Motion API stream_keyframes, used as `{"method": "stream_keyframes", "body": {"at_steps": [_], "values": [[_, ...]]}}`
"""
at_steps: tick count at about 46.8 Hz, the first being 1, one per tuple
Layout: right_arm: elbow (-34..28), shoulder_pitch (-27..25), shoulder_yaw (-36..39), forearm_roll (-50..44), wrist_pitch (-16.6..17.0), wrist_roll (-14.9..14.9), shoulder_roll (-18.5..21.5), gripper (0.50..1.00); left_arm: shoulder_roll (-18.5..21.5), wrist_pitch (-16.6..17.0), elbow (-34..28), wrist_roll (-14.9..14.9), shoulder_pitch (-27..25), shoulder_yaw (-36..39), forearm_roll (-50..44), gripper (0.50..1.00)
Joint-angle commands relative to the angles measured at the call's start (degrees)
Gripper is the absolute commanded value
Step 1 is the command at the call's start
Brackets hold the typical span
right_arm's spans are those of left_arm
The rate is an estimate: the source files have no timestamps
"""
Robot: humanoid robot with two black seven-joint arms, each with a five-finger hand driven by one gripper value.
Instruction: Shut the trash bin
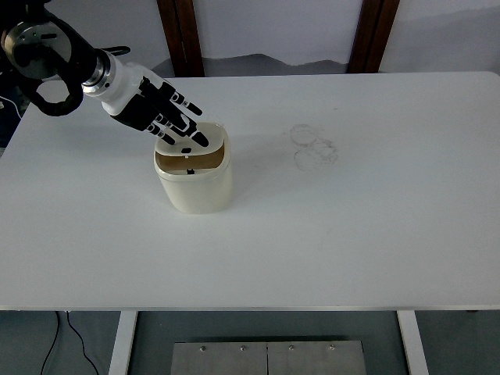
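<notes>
A cream bin is seen standing upright on the white desk, in the left half and nearer the far edge than the near one. Its top is partly open: the brown inside is visible through the front of the opening, while the lid is tipped down over the back part and is only partly hidden by the fingers. The left arm is brought in from the far left corner, and the left hand is laid over the back of the bin's top. The fingers are held extended and slightly spread, pointing toward the right and near edges, with the fingertips resting on or just above the lid; nothing is clasped by them. Whether the lid is actually touched cannot be told for certain. The white wrist section of the arm is seen just left of the hand, above the desk's far left part. Faint ring-shaped marks are seen on the desk surface, to the right of the bin and well apart from it, about midway across the desk toward the far edge.
</notes>
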Motion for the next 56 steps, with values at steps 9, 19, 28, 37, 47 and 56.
{"method": "stream_keyframes", "body": {"at_steps": [9,19,28,37,47,56], "values": [[0.0,0.0,0.0,0.1,0.0,0.0,0.0,0.995,0.6,0.1,0.1,0.0,1.8,0.0,0.0,1.000],[0.0,0.0,0.0,0.0,0.0,0.0,0.0,0.995,0.9,0.1,0.1,0.0,2.2,0.0,0.1,1.000],[0.0,0.0,0.0,0.0,0.0,-0.2,0.0,0.995,0.9,0.1,0.1,0.0,2.7,0.0,0.1,1.000],[0.0,0.0,0.0,0.0,0.0,-0.2,0.0,0.995,0.9,0.4,0.2,0.0,3.2,0.0,0.3,1.000],[0.0,0.0,0.0,0.0,0.0,-0.2,0.0,0.995,0.9,0.4,0.2,0.0,3.5,0.0,0.5,1.000],[0.0,0.0,0.0,0.0,0.0,-0.2,0.0,0.995,1.0,0.5,0.2,0.0,3.9,0.0,0.6,1.000]]}}
